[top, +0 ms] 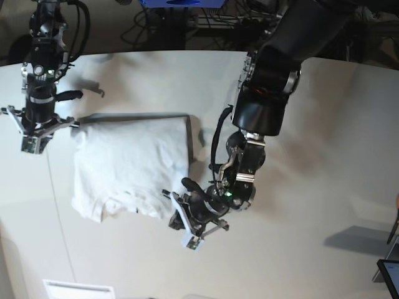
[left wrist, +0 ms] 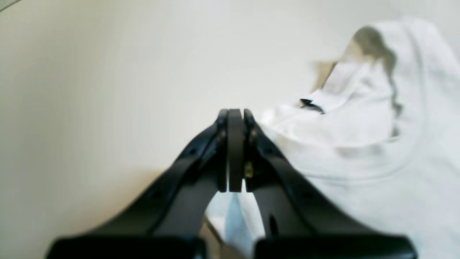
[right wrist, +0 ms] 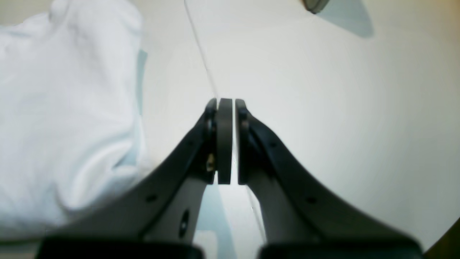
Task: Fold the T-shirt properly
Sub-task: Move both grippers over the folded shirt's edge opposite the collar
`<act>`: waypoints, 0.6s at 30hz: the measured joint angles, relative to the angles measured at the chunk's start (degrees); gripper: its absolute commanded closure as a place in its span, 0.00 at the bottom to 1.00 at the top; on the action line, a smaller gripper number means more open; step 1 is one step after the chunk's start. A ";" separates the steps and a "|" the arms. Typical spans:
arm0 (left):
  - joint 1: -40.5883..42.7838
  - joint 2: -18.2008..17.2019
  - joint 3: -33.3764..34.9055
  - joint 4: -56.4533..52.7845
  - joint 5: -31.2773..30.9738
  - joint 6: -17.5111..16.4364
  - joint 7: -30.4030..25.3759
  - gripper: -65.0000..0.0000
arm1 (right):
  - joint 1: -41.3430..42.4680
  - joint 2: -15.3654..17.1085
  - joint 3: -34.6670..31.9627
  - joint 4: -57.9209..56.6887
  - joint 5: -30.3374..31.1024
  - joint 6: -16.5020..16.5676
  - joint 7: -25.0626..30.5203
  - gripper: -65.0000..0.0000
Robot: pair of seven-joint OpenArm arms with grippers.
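The white T-shirt (top: 131, 165) lies in a folded, roughly square bundle on the white table (top: 312, 124), left of centre. My left gripper (top: 187, 227) hovers low at the bundle's front right corner. In the left wrist view its jaws (left wrist: 235, 115) are shut with nothing between the tips, and the T-shirt (left wrist: 377, 144), with its collar and dark neck label (left wrist: 311, 104), lies just to their right. My right gripper (top: 34, 134) hangs beside the shirt's back left corner. It (right wrist: 226, 102) is shut and empty, with the T-shirt (right wrist: 64, 118) to its right.
A thin seam (top: 56, 205) runs across the tabletop on the left, seen also in the right wrist view as a seam (right wrist: 201, 46). A white slip (top: 78, 289) lies at the front edge. A tablet corner (top: 389, 274) shows at the lower right. Cables (top: 187, 25) lie behind the table.
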 measured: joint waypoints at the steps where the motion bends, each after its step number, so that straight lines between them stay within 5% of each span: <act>1: 1.62 -0.07 -0.70 3.10 0.00 -0.09 1.97 1.00 | 0.00 -0.24 -0.46 0.00 0.31 1.36 0.04 0.97; 7: 15.69 0.52 -1.68 27.17 0.11 -0.07 5.38 1.00 | 0.28 0.07 -4.33 0.92 0.09 8.07 0.44 0.97; 18: 29.77 -0.17 2.51 37.46 0.52 -0.11 5.55 1.00 | 0.07 -0.17 -11.45 1.05 0.13 8.17 4.13 0.97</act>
